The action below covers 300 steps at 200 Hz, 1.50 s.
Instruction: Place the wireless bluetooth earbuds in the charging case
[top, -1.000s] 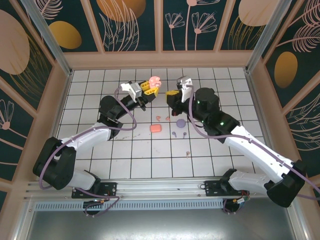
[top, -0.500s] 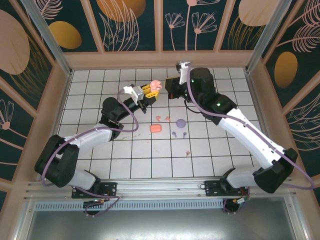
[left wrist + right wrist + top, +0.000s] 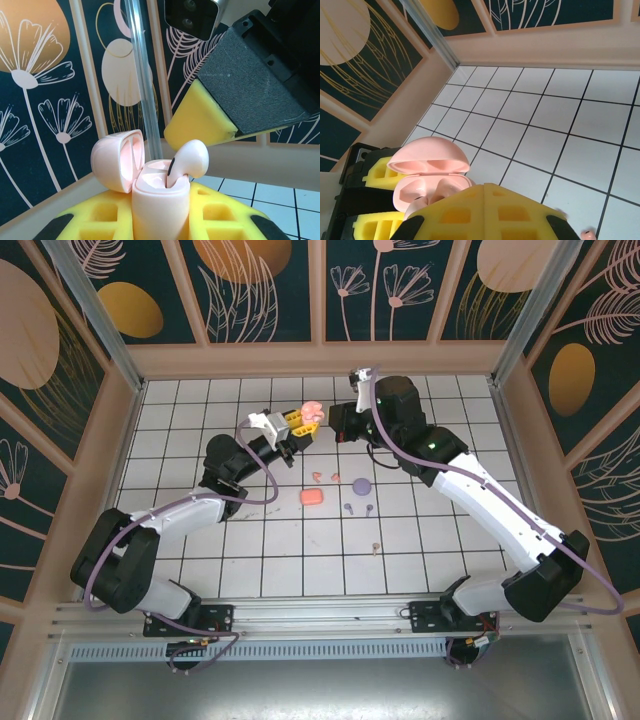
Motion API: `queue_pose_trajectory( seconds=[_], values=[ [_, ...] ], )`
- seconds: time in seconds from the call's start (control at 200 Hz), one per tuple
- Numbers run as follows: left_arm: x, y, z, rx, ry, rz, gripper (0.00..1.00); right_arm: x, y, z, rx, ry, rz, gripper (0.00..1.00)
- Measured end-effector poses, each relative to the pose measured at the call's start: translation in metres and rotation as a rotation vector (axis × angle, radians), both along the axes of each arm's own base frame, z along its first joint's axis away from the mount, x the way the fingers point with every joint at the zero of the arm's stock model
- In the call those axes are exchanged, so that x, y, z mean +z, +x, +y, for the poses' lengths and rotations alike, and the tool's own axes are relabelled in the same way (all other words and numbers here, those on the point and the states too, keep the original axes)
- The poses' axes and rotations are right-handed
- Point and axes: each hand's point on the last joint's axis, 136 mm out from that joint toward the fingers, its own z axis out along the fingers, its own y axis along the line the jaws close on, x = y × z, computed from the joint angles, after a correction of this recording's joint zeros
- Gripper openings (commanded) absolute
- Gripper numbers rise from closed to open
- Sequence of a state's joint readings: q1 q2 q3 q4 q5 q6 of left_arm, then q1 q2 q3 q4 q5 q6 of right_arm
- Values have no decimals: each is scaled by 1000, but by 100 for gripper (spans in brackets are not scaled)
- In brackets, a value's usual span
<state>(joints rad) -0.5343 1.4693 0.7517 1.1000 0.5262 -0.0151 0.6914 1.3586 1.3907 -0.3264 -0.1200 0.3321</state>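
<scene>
My left gripper (image 3: 298,421) is shut on the pale pink charging case (image 3: 160,200) and holds it upright above the back of the table, lid (image 3: 117,159) flipped open. A pale pink earbud (image 3: 189,161) stands partly in the case's right slot, its head sticking out. My right gripper (image 3: 484,210) is shut with nothing between its yellow pads. One yellow pad (image 3: 200,120) hangs just above that earbud; whether it touches, I cannot tell. From the top the case (image 3: 311,411) sits right beside the right gripper (image 3: 329,422).
On the tiles below lie a coral-red case (image 3: 312,497), a purple round case (image 3: 361,485), two coral buds (image 3: 321,476), two purple buds (image 3: 358,508) and one small bud (image 3: 376,548). The back wall is close behind both grippers.
My right arm has moved slightly back, its shut tips still close beside the case. The left gripper holds the case nearly still.
</scene>
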Motion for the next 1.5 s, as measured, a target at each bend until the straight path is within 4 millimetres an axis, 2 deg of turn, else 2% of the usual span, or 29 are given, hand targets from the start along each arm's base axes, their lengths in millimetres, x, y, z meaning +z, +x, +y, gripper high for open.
queue_pose_trajectory(
  seconds=[0.731, 1.501],
  values=[
    [-16, 8, -3, 6, 20, 37, 0, -15, -8, 22, 68, 2, 53, 0],
    [-14, 16, 4, 49, 4, 35, 0, -9, -2, 35, 86, 18, 58, 0]
  ],
)
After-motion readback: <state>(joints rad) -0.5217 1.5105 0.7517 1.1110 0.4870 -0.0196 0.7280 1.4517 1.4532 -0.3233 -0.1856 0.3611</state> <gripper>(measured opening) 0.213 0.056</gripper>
